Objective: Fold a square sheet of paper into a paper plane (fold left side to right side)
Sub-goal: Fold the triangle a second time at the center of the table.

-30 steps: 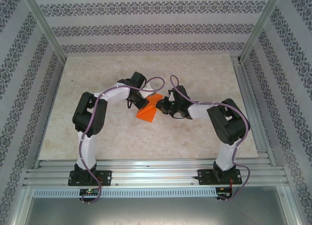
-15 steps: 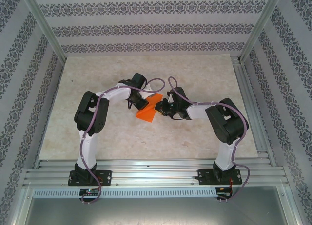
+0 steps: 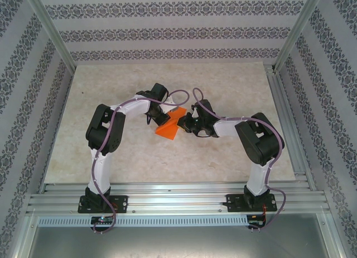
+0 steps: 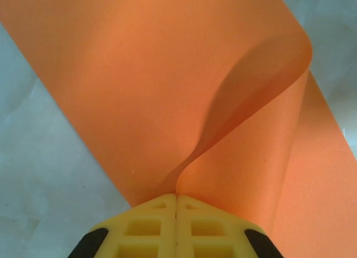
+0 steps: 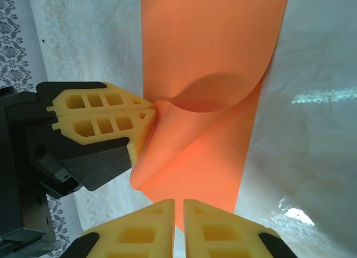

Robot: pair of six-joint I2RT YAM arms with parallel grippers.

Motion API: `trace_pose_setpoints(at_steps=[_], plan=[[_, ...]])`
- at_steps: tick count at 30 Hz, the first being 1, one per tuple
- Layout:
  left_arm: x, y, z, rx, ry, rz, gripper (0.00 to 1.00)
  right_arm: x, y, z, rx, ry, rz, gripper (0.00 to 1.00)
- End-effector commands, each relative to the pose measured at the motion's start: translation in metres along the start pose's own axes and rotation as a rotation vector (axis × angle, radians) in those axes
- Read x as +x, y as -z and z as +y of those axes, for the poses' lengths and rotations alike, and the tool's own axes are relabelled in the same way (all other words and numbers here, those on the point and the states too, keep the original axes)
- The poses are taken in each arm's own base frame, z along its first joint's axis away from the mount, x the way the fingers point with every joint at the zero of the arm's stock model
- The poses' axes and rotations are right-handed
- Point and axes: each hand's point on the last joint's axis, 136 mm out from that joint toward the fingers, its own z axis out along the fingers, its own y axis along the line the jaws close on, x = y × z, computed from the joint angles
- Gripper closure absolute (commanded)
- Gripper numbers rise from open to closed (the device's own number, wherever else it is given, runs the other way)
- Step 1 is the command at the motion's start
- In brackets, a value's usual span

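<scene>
Item: orange sheet (image 3: 169,128). We are finding it at the centre of the table (image 3: 234,85), partly curled upward. Left claw (image 4: 176,205), at the sheet's 10 o'clock, is clenching a raised edge. Right claw (image 5: 178,210), at 3 o'clock, is sitting nearly closed; we cannot tell whether it is grasping.
</scene>
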Motion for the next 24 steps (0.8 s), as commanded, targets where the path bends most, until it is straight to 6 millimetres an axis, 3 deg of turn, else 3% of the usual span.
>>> trace_pose_setpoints(at_steps=[1, 14, 24], plan=[[0.006, -0.003, 0.005, 0.004, -0.006, 0.032, 0.94, -0.015, -0.004, 0.018, -0.037, 0.018, -0.032, 0.88], [0.008, -0.006, 0.003, 0.005, -0.017, 0.048, 0.94, -0.039, -0.027, 0.019, 0.004, -0.056, -0.063, 0.9], [0.009, -0.007, 0.001, 0.008, -0.022, 0.055, 0.94, -0.036, -0.038, 0.004, 0.047, -0.075, -0.059, 0.9]])
